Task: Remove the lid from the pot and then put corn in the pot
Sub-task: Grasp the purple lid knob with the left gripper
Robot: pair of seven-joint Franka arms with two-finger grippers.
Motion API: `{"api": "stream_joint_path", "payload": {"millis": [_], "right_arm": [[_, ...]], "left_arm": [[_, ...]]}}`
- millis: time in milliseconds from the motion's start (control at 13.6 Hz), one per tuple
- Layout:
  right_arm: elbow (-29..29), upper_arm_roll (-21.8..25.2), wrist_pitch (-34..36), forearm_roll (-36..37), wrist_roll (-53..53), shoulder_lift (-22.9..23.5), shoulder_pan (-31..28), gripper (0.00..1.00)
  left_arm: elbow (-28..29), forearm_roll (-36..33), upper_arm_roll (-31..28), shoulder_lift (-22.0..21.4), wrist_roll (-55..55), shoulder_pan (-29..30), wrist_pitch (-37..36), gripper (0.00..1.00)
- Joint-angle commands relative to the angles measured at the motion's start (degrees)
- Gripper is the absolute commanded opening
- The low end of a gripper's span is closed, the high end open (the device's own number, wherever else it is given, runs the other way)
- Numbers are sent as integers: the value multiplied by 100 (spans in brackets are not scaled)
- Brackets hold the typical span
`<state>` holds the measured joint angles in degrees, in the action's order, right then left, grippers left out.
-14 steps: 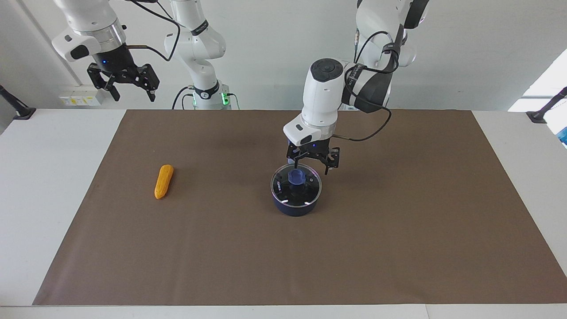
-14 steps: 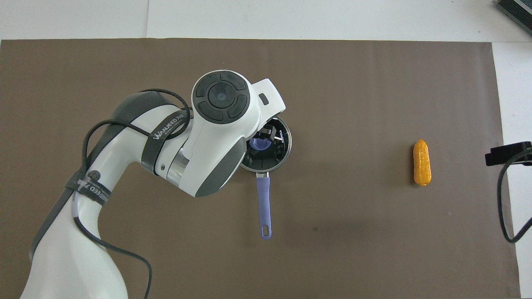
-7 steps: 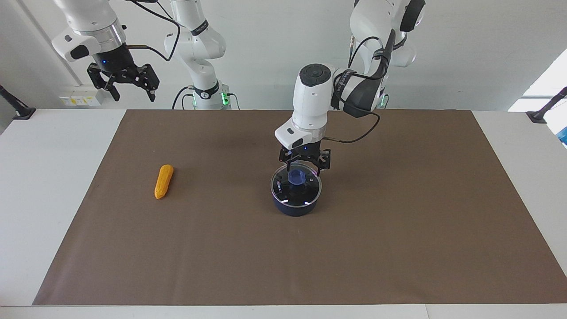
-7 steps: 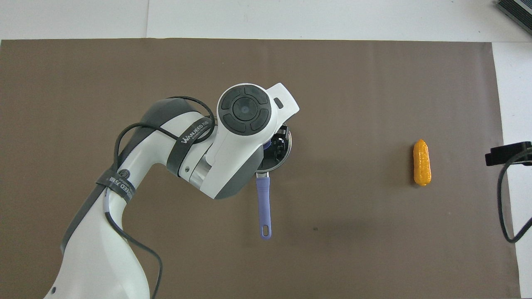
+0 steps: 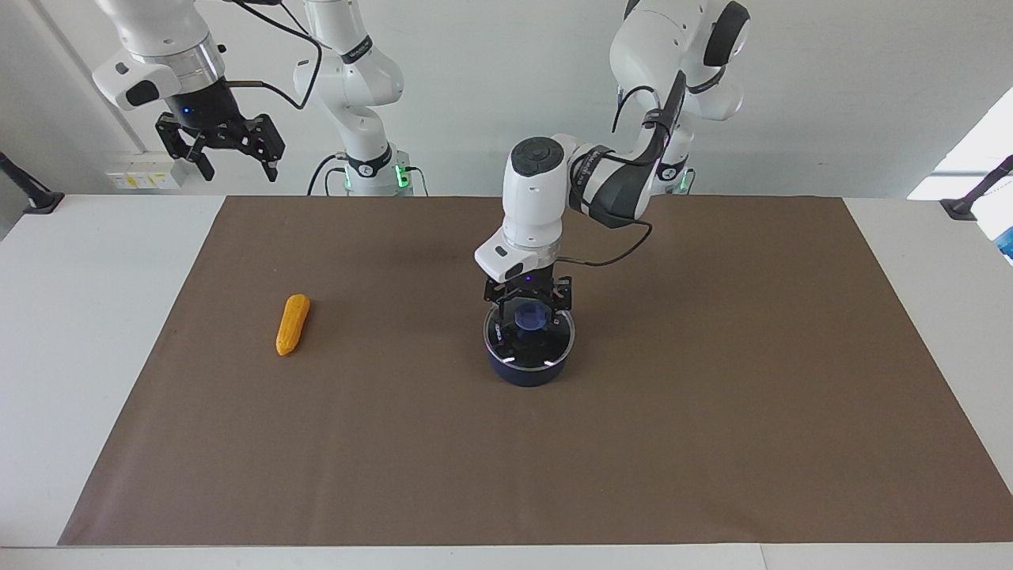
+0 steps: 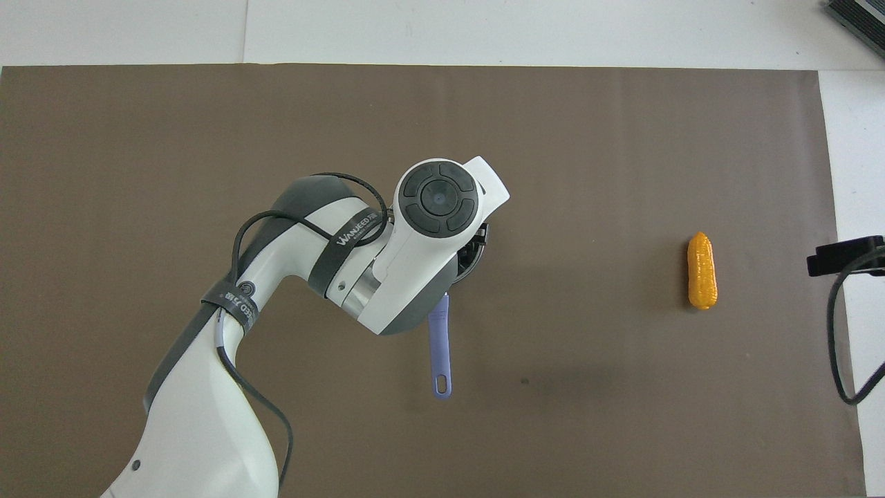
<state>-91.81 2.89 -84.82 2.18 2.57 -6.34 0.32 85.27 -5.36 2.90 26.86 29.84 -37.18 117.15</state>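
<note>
I start at my own end of the table. The right gripper [image 5: 219,150] hangs high over the table's edge at the right arm's end, jaws spread and empty; that arm waits, and it is the natural one for the corn. From overhead only a dark tip of it shows at the frame's edge.

Next comes the pot's handle [image 6: 439,349], light blue and long, pointing straight back toward the robots. It lies clear of everything, and I judge it will not hinder a lift from above.

The corn [image 5: 292,324] lies on the brown mat [image 5: 712,443] toward the right arm's end, well apart from the pot and about level with it. Nothing stands between the two, so a carry across looks unobstructed.

The pot [image 5: 529,368] sits mid-mat with the lid [image 5: 529,342] seated flat on it. The left gripper [image 5: 528,311] is down over the lid, its released jaws standing either side of the blue knob [image 5: 529,317]; I cannot tell whether a fingertip touches it. I read this as lining up to pinch the knob, the only hold on a glass disc. Overhead, the left wrist covers nearly all of pot and lid, so I trust the facing view here.

The likeliest snag: an off-centre pinch could tilt the lid or drag the pot.
</note>
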Motion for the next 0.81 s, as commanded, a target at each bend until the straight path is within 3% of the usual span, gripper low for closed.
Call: {"api": "stream_joint_path", "payload": {"millis": [0, 147, 734], "right_arm": [[-3, -43, -53, -34, -63, -25, -50, 100], [-3, -35, -53, -34, -63, -25, -50, 100], [-3, -43, -53, -34, -63, -25, -50, 100]], "left_arm": [[192, -132, -88, -94, 154, -87, 27, 100], [192, -132, -88, -102, 189, -87, 18, 97], [130, -290, -106, -102, 373, -87, 18, 29]]}}
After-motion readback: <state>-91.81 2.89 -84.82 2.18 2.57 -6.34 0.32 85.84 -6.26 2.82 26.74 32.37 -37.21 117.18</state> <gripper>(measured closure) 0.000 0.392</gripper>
